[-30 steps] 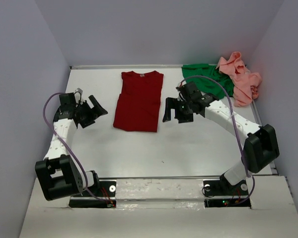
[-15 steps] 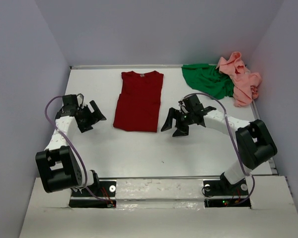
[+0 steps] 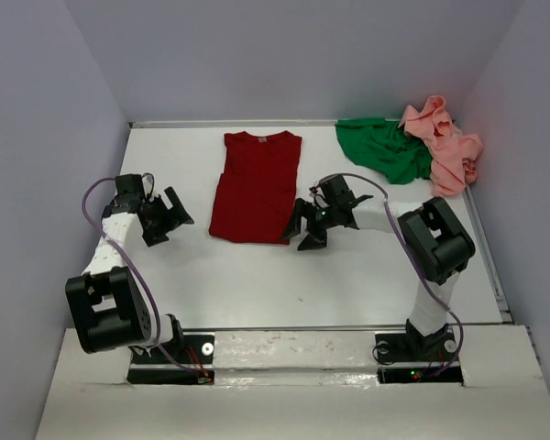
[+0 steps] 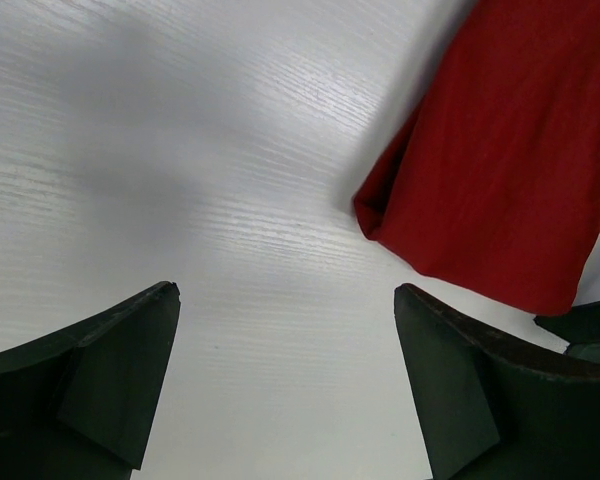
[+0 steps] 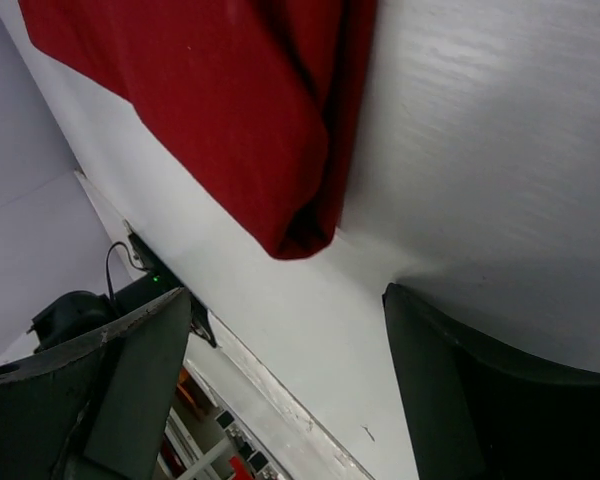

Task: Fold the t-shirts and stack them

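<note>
One t-shirt (image 3: pixel 257 188) lies centrally; a second t-shirt (image 3: pixel 385 151) seemingly touches a third t-shirt (image 3: pixel 447 151) far right.

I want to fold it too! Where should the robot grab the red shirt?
Pinch the dark red t-shirt at its two near hem corners: left tool from the left, right tool from the right. It lies flat in a long strip, a corner just ahead of each open tool.

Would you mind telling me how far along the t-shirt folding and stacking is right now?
Done: the dark red t-shirt lies folded lengthwise into a strip. In hand: left gripper and right gripper, open and empty, flank its near end. Left: the green t-shirt and pink t-shirt lie crumpled at the far right; nothing is stacked.
</note>
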`<state>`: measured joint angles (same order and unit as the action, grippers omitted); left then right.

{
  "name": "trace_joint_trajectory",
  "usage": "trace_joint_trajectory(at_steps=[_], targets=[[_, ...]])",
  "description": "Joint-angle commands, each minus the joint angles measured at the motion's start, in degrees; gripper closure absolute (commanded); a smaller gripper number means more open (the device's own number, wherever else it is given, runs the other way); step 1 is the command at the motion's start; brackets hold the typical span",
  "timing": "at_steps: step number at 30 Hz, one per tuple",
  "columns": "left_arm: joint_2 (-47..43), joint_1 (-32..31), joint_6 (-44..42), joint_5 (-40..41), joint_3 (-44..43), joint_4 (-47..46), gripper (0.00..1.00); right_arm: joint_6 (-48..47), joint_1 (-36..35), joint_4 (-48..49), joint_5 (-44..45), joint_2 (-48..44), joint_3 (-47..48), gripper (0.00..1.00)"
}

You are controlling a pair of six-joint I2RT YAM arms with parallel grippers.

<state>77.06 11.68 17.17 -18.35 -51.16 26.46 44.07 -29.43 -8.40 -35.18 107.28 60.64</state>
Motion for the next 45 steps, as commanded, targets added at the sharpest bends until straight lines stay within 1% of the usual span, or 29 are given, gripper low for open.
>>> trace_joint_trajectory(at_steps=[1,5,6,7,10,14,15,20,23,24,25,28,30,31,32,33,34,37,41,45], targets=[[-0.24,0.09,-1.26,0.59,-2.63,1.14,0.03,-0.22,-1.41,2.6,1.52,2.75,2.9,0.17],[-0.24,0.01,-1.26,0.68,-2.46,1.14,0.03,-0.3,-1.42,2.25,2.3,3.63,3.69,0.19],[-0.15,0.01,-1.43,0.68,-2.46,1.23,0.03,-0.22,-1.42,2.25,2.48,3.89,3.78,0.21],[-0.07,0.01,-1.35,0.77,-2.46,1.23,0.03,-0.22,-1.42,2.08,2.83,3.98,3.87,0.26],[0.29,0.01,-1.44,0.68,-2.54,1.14,0.03,-0.3,-1.42,1.64,3.1,4.34,4.05,0.3],[0.81,0.09,-1.44,0.68,-2.81,1.31,0.03,-0.39,-1.95,1.2,3.1,5.83,4.57,0.45],[0.9,0.09,-1.52,0.68,-2.9,1.23,0.03,-0.39,-1.95,1.11,3.19,6.0,4.66,0.47],[1.87,0.01,-1.44,0.6,-3.6,1.4,0.03,-0.66,-1.95,0.67,3.8,6.88,5.36,0.48],[2.31,0.01,-1.52,0.6,-4.04,1.49,0.03,-0.74,-2.47,0.58,3.8,7.94,6.33,0.53],[2.4,0.01,-1.52,0.68,-4.04,1.49,0.03,-0.74,-2.47,0.58,3.8,8.2,6.59,0.56],[2.57,0.01,-1.61,0.51,-4.13,1.67,0.03,-0.92,-2.47,0.32,3.89,8.73,6.86,0.56],[2.75,0.01,-1.61,0.59,-4.39,1.84,0.03,-1.1,-2.47,-0.21,4.5,8.99,7.3,0.68],[2.84,0.01,-1.61,0.42,-4.39,1.93,0.03,-1.45,-2.47,-0.65,5.2,8.99,7.65,0.73],[2.92,0.09,-1.52,0.33,-4.3,1.76,0.03,-1.53,-2.47,-0.82,5.3,8.99,7.82,0.77],[2.92,0.01,-1.61,0.07,-4.3,1.67,0.03,-1.71,-2.47,-1.09,5.47,9.26,8.09,0.91],[3.1,0.01,-1.44,-0.45,-4.3,1.49,0.03,-1.89,-2.47,-1.96,5.65,9.43,8.61,0.99],[3.36,0.01,-1.52,-0.81,-4.22,1.49,0.03,-2.06,-2.47,-2.32,5.73,9.61,8.88,1.0],[3.89,-0.08,-1.35,-2.3,-4.04,1.05,0.03,-2.41,-2.47,-2.85,6.0,9.79,9.06,1.0],[4.59,-0.43,-0.91,-3.8,-3.08,0.7,0.06,-2.94,-2.47,-3.72,6.0,10.13,10.1,1.0],[5.12,-1.22,0.49,-5.12,-0.71,-0.18,0.07,-3.2,-2.47,-4.08,5.91,10.4,10.72,1.0]])
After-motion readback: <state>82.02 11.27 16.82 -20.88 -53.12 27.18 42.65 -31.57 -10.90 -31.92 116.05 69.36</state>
